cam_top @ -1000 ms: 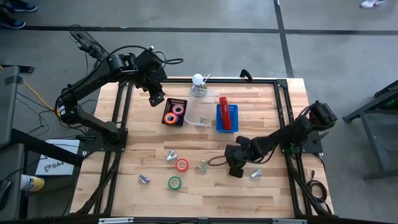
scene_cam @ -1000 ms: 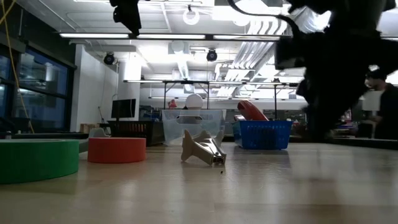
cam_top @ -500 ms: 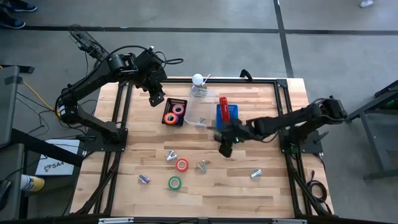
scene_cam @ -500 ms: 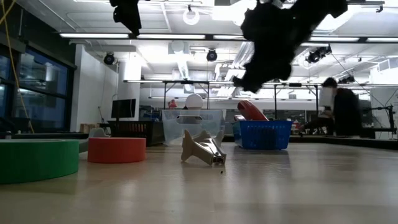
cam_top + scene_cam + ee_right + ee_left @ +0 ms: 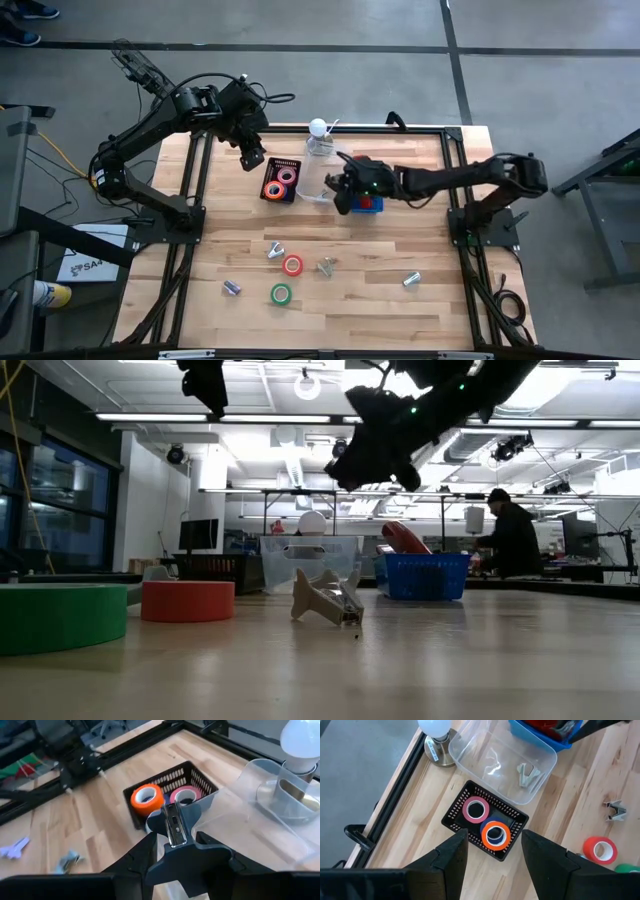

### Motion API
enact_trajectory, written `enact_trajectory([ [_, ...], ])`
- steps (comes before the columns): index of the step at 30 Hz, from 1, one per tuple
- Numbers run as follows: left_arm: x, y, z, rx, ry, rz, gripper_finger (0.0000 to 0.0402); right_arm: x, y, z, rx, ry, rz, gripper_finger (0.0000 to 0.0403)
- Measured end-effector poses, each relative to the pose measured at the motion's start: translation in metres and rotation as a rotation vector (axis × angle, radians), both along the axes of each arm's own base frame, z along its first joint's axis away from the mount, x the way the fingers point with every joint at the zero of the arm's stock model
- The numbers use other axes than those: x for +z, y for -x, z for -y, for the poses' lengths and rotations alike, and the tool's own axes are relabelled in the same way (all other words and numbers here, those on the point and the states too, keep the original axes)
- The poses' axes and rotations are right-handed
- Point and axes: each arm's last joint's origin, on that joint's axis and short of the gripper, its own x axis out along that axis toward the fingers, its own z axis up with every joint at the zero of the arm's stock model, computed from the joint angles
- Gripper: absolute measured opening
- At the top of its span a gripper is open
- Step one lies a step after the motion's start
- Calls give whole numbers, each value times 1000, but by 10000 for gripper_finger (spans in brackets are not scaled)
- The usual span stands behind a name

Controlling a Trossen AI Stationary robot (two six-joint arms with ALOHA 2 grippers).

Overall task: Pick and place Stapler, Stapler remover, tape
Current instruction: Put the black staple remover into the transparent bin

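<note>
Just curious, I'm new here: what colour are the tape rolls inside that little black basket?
One pink roll, one orange roll and one blue roll; the left wrist view shows them best.

Wooden table [image 5: 430, 310], black basket [image 5: 281, 181], clear tub [image 5: 318, 188], blue tray [image 5: 365, 203], tape rolls [image 5: 292, 265]

Overhead, table-level and two wrist cameras, sharing the black basket [image 5: 281, 180].

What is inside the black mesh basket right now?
The black mesh basket holds a pink tape roll and an orange tape roll. A blue tape roll lies partly covered beneath the orange one.
</note>
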Motion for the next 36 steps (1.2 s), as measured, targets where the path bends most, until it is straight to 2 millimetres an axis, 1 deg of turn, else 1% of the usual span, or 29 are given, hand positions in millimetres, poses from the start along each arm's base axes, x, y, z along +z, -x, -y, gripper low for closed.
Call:
enact_trajectory([
  [4, 0, 0, 0, 1, 0, 1, 181, -13, -9, 12, -38, -11, 14, 119],
  [8, 0, 0, 0, 13, 0, 1, 181, -25, -15, 19, -70, -45, 33, 119],
  [14, 0, 0, 0, 16, 1, 1, 181, -36, -22, 20, -65, -51, 35, 119],
  [18, 0, 0, 0, 16, 1, 0, 181, -45, -24, 21, -55, -35, -2, 119],
  [31, 0, 0, 0, 16, 1, 1, 181, -47, -24, 21, -24, 15, -29, 119],
  [33, 0, 0, 0, 16, 1, 1, 181, -47, -24, 21, -23, 15, -30, 124],
  [36, 0, 0, 0, 16, 1, 1, 181, -47, -24, 21, -24, 16, -30, 145],
])
